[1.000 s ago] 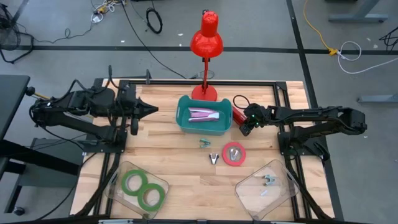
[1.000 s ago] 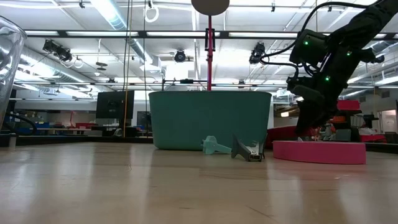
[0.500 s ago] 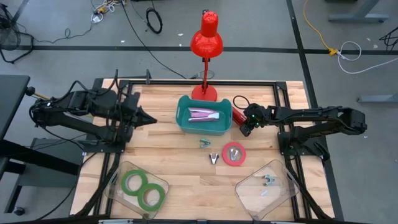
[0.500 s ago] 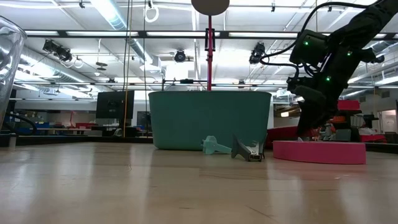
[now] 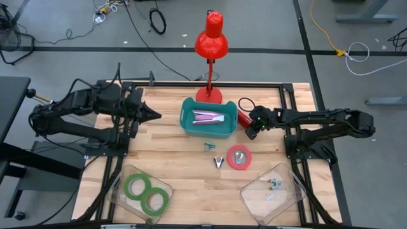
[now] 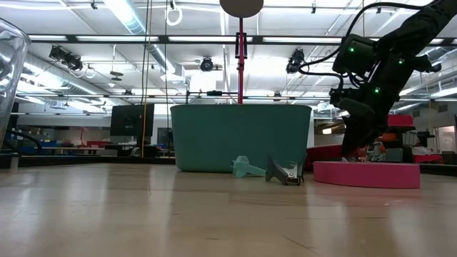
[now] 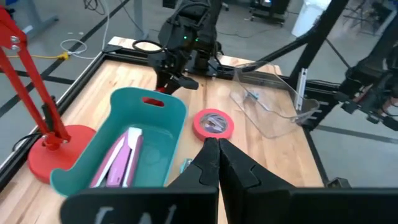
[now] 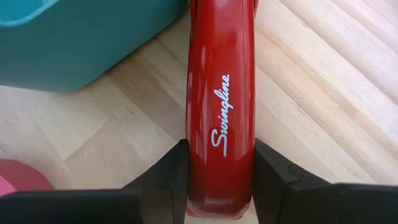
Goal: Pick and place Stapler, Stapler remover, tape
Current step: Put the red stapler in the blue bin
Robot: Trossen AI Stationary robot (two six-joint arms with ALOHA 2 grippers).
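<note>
Gripping the red stapler (image 8: pixel 220 106) from both sides, the right hand (image 5: pixel 252 130) sits low just right of the teal bin (image 5: pixel 205 124). A pink stapler (image 7: pixel 118 159) lies inside the bin. Red-pink tape (image 5: pixel 239 157) rests on the counter (image 5: pixel 172 152), staple removers (image 5: pixel 219 161) beside it. Two green tapes (image 5: pixel 144 193) sit in the near-left clear tray (image 5: pixel 120 191). Left hand (image 5: pixel 151 115), pressed together, hovers far-left.
</note>
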